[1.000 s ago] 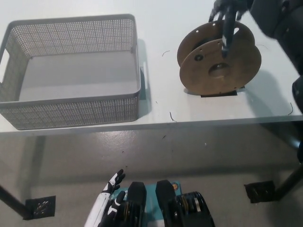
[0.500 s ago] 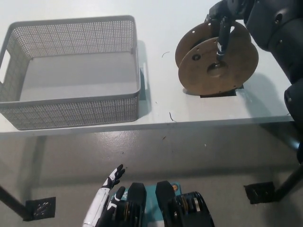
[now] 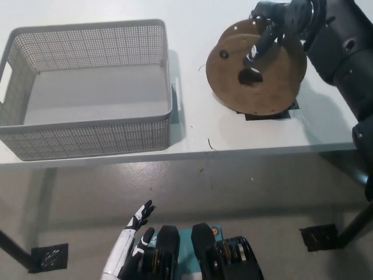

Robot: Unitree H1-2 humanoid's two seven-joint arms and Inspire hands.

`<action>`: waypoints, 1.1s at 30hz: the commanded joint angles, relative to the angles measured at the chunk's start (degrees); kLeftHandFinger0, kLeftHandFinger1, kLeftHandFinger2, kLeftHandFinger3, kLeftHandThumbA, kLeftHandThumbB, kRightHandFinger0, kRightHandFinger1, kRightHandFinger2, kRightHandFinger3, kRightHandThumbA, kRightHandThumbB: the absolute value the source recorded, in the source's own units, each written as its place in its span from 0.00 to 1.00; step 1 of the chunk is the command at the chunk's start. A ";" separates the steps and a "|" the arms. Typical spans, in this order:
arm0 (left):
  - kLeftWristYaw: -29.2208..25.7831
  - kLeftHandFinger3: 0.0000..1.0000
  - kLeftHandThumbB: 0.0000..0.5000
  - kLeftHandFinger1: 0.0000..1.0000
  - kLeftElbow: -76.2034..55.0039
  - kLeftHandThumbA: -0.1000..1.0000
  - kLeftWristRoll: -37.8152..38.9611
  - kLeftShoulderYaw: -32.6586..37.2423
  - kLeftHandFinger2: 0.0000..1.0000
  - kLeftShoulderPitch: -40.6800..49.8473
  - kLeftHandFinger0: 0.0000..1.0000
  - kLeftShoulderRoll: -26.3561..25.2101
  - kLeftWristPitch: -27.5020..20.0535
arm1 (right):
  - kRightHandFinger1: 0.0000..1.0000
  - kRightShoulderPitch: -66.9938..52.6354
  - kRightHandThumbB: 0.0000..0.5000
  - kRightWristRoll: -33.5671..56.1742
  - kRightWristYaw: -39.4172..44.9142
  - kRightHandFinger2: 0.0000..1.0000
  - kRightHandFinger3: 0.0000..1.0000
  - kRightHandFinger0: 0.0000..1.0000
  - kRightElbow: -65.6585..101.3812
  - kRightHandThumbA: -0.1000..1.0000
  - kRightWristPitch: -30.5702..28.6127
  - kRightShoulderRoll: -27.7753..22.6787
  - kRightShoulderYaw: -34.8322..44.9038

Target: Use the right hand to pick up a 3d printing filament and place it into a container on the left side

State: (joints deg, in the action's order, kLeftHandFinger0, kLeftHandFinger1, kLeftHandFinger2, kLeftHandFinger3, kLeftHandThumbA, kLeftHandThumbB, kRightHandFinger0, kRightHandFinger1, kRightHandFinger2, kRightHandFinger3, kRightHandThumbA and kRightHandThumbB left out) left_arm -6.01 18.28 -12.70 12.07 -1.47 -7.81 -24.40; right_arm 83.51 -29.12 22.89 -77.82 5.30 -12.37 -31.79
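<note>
A brown cardboard filament spool [image 3: 256,73] stands tilted on the white table, right of centre. My black right hand [image 3: 274,29] grips it from above, fingers closed over the top rim with one finger reaching down the front face toward the hub hole. The spool looks partly raised off a black patch [image 3: 268,115] beneath it. A grey mesh basket [image 3: 87,87], empty, sits on the table's left side. My white left hand [image 3: 131,245] hangs low at the bottom left, below the table edge, fingers apart and holding nothing.
The table's front edge [image 3: 186,154] runs across the middle of the picture, with grey floor below it. A bare strip of table [image 3: 192,93] separates the basket from the spool. Small dark threads [image 3: 212,144] lie near the front edge.
The right hand has closed over the spool's top and the spool has tipped and shifted left, lifting off the black patch. The left hand stays low.
</note>
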 commanded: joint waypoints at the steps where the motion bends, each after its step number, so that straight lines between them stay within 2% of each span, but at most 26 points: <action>1: 0.13 1.00 0.46 1.00 -1.60 1.00 0.32 -0.67 1.00 -1.37 1.00 -1.06 -2.53 | 0.63 -3.61 0.27 4.00 -14.64 0.94 1.00 0.08 -1.06 0.00 -2.76 -0.64 5.78; 5: 0.03 1.00 0.42 1.00 -1.54 1.00 0.25 -0.61 1.00 -1.54 1.00 -1.24 -2.53 | 0.64 -3.27 0.29 5.78 -15.41 0.96 1.00 0.08 -1.27 0.00 -2.78 -1.75 9.76; 7: 0.16 1.00 0.41 1.00 -1.63 1.00 0.22 -0.77 1.00 -1.59 1.00 -1.20 -2.53 | 0.72 -3.26 0.34 8.87 -15.17 1.00 1.00 0.20 -1.45 0.00 -1.78 -2.49 14.10; 11: 0.15 1.00 0.43 1.00 -1.41 1.00 0.19 -0.56 1.00 -1.78 1.00 -1.30 -2.53 | 0.66 -3.44 0.35 12.83 -15.21 0.99 1.00 0.19 -1.90 0.00 0.13 -3.35 21.55; 13: 0.03 1.00 0.43 1.00 -1.52 1.00 -0.04 -0.55 1.00 -1.65 1.00 -1.39 -2.53 | 0.60 -3.82 0.36 17.01 -16.26 0.93 0.97 0.15 -2.04 0.00 1.19 -4.01 27.41; 14: 0.21 1.00 0.43 1.00 -1.58 1.00 0.07 -0.67 1.00 -1.57 1.00 -1.42 -2.53 | 0.59 -3.99 0.32 19.54 -16.09 0.94 0.97 0.13 -2.16 0.00 1.76 -4.17 30.87; 15: 0.48 1.00 0.44 1.00 -1.63 1.00 0.52 -0.74 1.00 -1.52 1.00 -1.41 -2.53 | 0.63 -4.41 0.32 21.80 -16.98 0.99 0.99 0.17 -2.12 0.00 1.95 -4.37 34.23; 16: 0.45 1.00 0.44 1.00 -1.64 1.00 0.61 -0.68 1.00 -1.51 1.00 -1.38 -2.53 | 0.61 -4.66 0.30 25.34 -17.89 0.97 1.00 0.18 -2.23 0.00 2.79 -4.48 38.94; 18: 0.34 1.00 0.44 1.00 -1.64 1.00 0.18 -0.82 1.00 -1.46 1.00 -1.34 -2.53 | 0.49 -5.59 0.23 32.20 -17.17 0.97 1.00 0.01 -2.57 0.00 3.28 -4.83 47.46; 19: 0.18 1.00 0.44 1.00 -1.49 1.00 -0.15 -0.87 1.00 -1.60 1.00 -1.28 -2.53 | 0.46 -5.90 0.23 34.29 -16.75 0.99 1.00 0.00 -2.75 0.00 3.20 -5.00 50.23; 22: 0.12 1.00 0.42 1.00 -1.38 1.00 0.32 -0.88 1.00 -1.74 1.00 -1.26 -2.53 | 0.34 -6.71 0.24 38.98 -18.43 0.87 1.00 0.00 -2.95 0.00 3.94 -4.85 58.26; 25: -0.12 1.00 0.37 1.00 -1.49 1.00 0.35 -0.88 1.00 -1.78 1.00 -1.27 -2.53 | 0.23 -7.15 0.12 42.66 -17.76 0.76 1.00 0.00 -3.29 0.00 5.51 -4.83 64.36; 26: -0.45 1.00 0.37 1.00 -1.34 1.00 0.20 -0.78 1.00 -1.80 1.00 -1.26 -2.53 | 0.21 -7.64 0.14 45.86 -17.49 0.72 1.00 0.00 -3.49 0.00 6.10 -4.72 68.84; 27: -0.48 1.00 0.38 1.00 -1.25 1.00 0.21 -0.80 1.00 -1.86 1.00 -1.24 -2.53 | 0.20 -7.72 0.17 46.31 -17.60 0.71 1.00 0.00 -3.52 0.00 6.20 -4.61 70.04; 31: 0.09 1.00 0.39 1.00 -1.22 1.00 0.38 -0.97 1.00 -1.68 1.00 -1.06 -2.53 | 0.12 -8.99 0.14 49.06 -16.12 0.62 1.00 0.00 -3.74 0.00 6.93 -3.82 76.05; 33: -0.17 1.00 0.40 1.00 -1.11 1.00 0.16 -0.73 1.00 -1.42 1.00 -0.96 -2.53 | 0.11 -9.74 0.13 49.73 -15.87 0.61 1.00 0.00 -3.67 0.00 6.36 -2.97 78.36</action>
State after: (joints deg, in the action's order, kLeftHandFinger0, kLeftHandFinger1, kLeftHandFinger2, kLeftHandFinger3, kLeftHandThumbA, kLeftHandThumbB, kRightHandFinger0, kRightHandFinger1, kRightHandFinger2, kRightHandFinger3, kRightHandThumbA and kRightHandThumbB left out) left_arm -5.95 18.72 -12.67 11.85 -2.52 -8.69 -24.34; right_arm 66.70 -2.87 7.01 -83.36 9.86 -15.44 29.61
